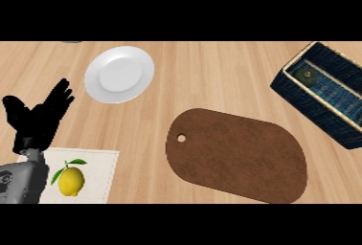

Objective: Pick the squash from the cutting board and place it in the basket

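while the left hand (37, 118) rests spread, the basket (311, 108) holds a squash (308, 74) — dark green.

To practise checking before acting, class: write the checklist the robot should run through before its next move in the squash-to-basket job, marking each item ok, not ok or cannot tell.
1. Cutting board free of squash: ok, nothing lies on it.
2. Squash in basket: cannot tell; a small dark green thing lies inside.
3. Left hand open and holding nothing: ok, resting at the view's left.
4. Right hand visible: not ok, it does not show.
5. Lemon on its cloth, plate apart from the basket: ok.
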`<action>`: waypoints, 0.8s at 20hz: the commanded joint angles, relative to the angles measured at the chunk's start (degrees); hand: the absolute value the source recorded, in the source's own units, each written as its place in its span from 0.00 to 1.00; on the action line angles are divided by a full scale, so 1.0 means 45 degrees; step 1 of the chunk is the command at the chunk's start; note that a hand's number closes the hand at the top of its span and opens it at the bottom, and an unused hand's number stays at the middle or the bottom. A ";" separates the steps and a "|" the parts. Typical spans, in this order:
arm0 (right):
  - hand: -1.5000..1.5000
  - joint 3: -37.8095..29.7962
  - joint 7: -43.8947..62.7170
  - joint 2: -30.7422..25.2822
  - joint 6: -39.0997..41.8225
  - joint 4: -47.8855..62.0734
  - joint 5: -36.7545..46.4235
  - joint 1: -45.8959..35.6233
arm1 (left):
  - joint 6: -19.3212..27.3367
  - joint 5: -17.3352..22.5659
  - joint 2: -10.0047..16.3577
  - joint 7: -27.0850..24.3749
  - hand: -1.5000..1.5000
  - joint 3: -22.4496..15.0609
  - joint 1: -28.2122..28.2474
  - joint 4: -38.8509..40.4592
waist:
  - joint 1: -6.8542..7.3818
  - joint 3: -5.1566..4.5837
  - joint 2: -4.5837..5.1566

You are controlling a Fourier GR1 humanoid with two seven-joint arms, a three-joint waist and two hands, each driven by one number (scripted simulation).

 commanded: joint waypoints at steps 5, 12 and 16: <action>0.00 -0.1831 0.0580 -0.0235 0.0224 -0.4974 -0.2056 0.3119 | 0.0242 0.0027 0.0085 0.0622 0.50 0.0138 0.0229 -0.0698 | -0.0391 0.0006 -0.0152; 0.00 -0.3121 0.0827 -0.0392 0.3687 -1.0014 -0.5672 0.7560 | 0.0180 0.0026 0.0013 0.0125 0.50 0.0265 0.0910 -0.0574 | -0.0685 0.0006 -0.0194; 0.00 -0.4694 0.0545 -0.0416 0.5089 -1.2227 -0.7978 0.9936 | 0.0445 -0.0120 -0.0028 -0.0156 0.50 0.0374 0.0541 -0.0245 | -0.0653 0.0005 -0.0128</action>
